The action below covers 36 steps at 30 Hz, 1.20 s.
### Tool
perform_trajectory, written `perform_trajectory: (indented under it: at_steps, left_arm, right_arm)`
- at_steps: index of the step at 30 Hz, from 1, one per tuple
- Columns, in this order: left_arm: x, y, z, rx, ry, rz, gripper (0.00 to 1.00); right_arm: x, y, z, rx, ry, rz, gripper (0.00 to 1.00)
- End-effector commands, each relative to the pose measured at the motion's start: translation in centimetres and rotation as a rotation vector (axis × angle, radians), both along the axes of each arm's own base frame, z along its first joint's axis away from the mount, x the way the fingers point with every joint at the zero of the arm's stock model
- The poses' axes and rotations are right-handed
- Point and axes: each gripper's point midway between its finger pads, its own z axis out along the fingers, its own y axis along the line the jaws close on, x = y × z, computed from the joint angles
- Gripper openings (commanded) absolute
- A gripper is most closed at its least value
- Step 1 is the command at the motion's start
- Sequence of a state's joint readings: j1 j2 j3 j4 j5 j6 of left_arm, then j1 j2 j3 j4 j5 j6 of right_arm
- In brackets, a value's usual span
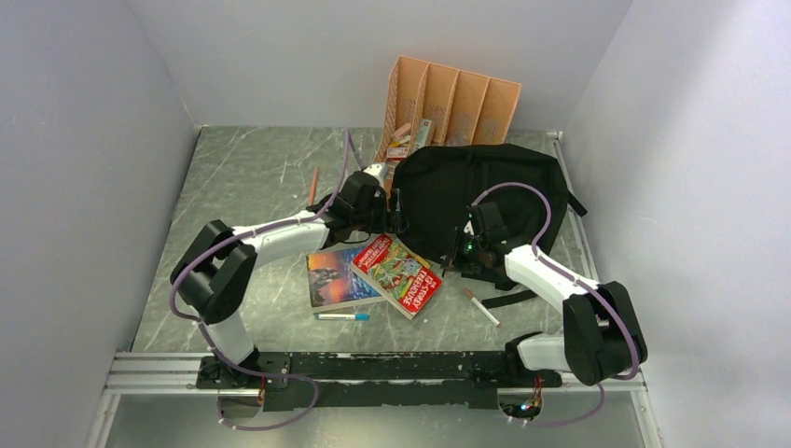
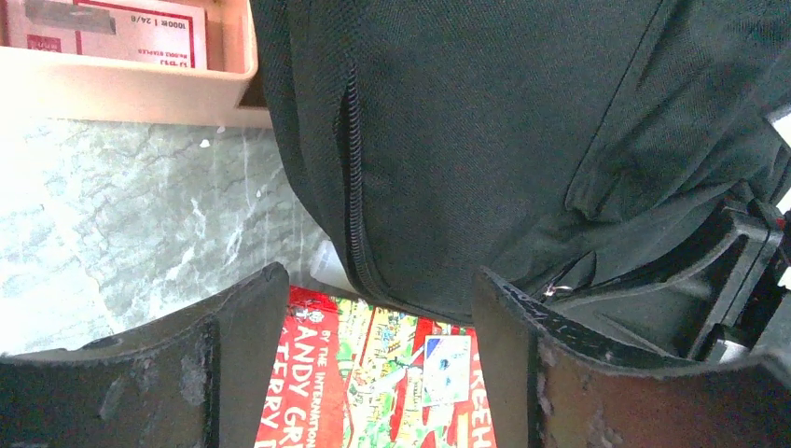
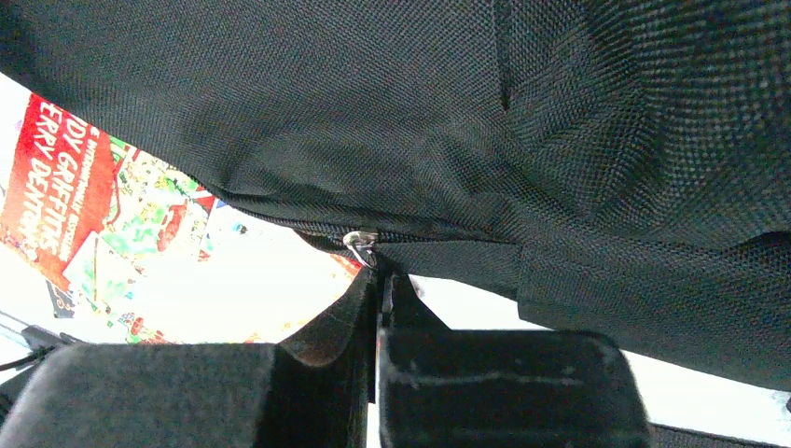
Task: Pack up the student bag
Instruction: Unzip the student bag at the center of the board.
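A: Right claw (image 3: 378, 280), nearest the lens: status?
B: Fingers are pressing together, pinching the zipper pull (image 3: 361, 245) of the backpack (image 3: 522, 121); its metal ring is showing just above the tips.
A: Left claw (image 2: 378, 289)?
B: Fingers are standing apart, gripping nothing, facing the backpack's zipped side.
A: Backpack location?
B: It is lying centre-right on the table (image 1: 252, 177), touching the orange organizer (image 1: 457, 98) behind it and overlapping a red book (image 1: 401, 273).
A: Loose items?
B: A second book (image 1: 328, 277) is lying partly under the red one, with a blue pen (image 1: 342, 316) just beside it.
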State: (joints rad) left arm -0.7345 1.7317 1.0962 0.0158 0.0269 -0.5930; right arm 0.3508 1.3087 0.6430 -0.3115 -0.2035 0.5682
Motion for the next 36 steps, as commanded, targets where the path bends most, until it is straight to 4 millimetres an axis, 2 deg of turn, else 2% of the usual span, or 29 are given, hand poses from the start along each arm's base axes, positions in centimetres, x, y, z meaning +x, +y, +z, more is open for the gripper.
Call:
perform_trajectory:
  at_steps: [1,5,8,9,13,18,24,30,36]
  left_arm:
    - [1.1,-0.4,0.1,-0.032,-0.028,0.033,0.72]
    - [1.1,-2.1,-0.3,-0.071,-0.018,-0.031,0.36]
    - [1.5,-2.7,0.2,-0.082,-0.026,-0.05,0.1]
    - [1.6,-2.7,0.4,-0.077,-0.028,-0.048,0.06]
    - [2.7,-2.1,1.7,-0.058,-0.07,-0.015,0.05]
    - [4.6,-0.2,3.5,-0.04,-0.101,0.033,0.05]
    - [6.9,1.9,5.5,-0.049,-0.142,0.081,0.05]
    - [8.0,2.7,7.3,-0.052,-0.184,0.088,0.05]
    - [7.9,1.8,7.8,-0.082,-0.194,0.038,0.05]
  right_arm:
    - [0.9,0.3,0.8,0.03,-0.046,-0.004,0.0]
    - [1.0,0.2,0.5,0.021,-0.037,-0.01,0.0]
    - [0.8,-0.8,0.0,-0.027,-0.019,-0.044,0.0]
    - [0.8,-1.1,-0.2,-0.046,-0.016,-0.057,0.0]
    - [0.9,-2.6,-0.4,-0.111,-0.003,-0.11,0.0]
    - [0.8,-4.6,-0.7,-0.19,0.02,-0.182,0.0]
    - [1.0,-5.6,-0.5,-0.229,0.012,-0.217,0.0]
    - [0.9,-5.6,-0.8,-0.225,0.026,-0.205,0.0]
    - [-0.3,-3.5,-2.0,-0.146,0.083,-0.074,0.0]
